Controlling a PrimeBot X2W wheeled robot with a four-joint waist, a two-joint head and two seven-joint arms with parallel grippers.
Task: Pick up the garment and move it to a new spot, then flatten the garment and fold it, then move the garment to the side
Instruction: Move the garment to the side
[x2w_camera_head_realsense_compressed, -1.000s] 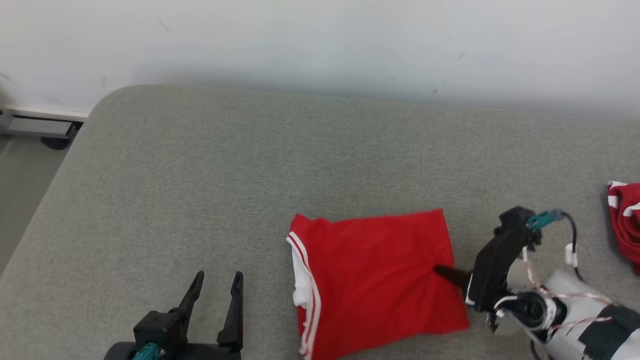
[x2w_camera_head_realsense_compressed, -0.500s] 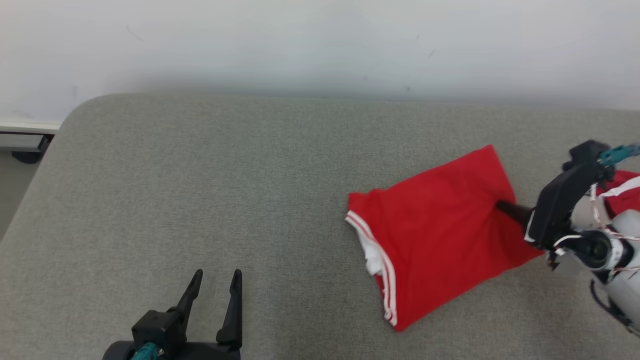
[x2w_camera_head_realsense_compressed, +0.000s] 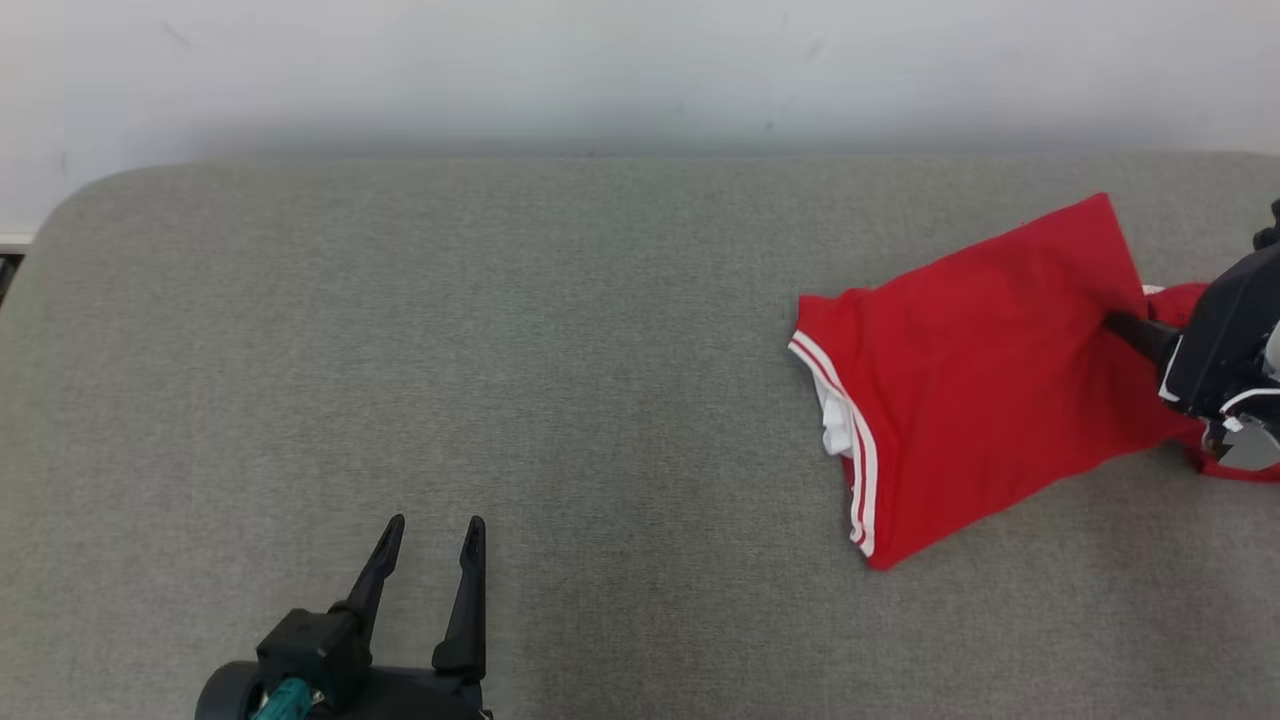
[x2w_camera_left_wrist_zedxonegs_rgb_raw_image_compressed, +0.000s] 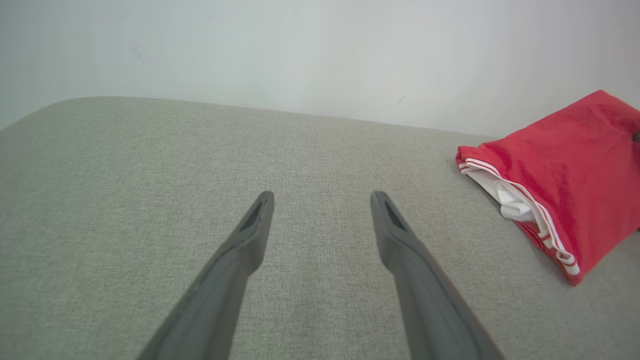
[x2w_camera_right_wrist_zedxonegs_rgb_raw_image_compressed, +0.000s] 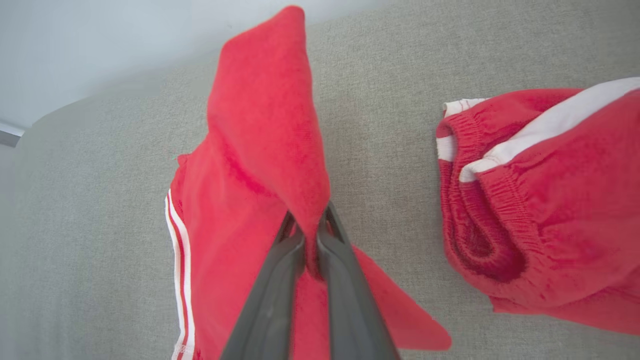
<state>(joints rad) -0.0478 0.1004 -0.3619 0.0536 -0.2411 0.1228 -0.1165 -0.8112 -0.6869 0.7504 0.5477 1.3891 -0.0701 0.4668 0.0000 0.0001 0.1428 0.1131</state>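
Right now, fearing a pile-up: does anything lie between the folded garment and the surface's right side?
Yes. A second red garment lies just right of the folded garment, close by the right gripper holding it.

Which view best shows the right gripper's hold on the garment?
Right wrist view: the right gripper is shut on a pinched ridge of the garment, close up. Head view shows it cropped at the frame edge; left wrist view, a dark fingertip.

The red garment (x2w_camera_head_realsense_compressed: 980, 400) at 3 o'clock is soft, matt knit cloth. The grey surface (x2w_camera_head_realsense_compressed: 500, 350) is coarse, matt woven fabric.
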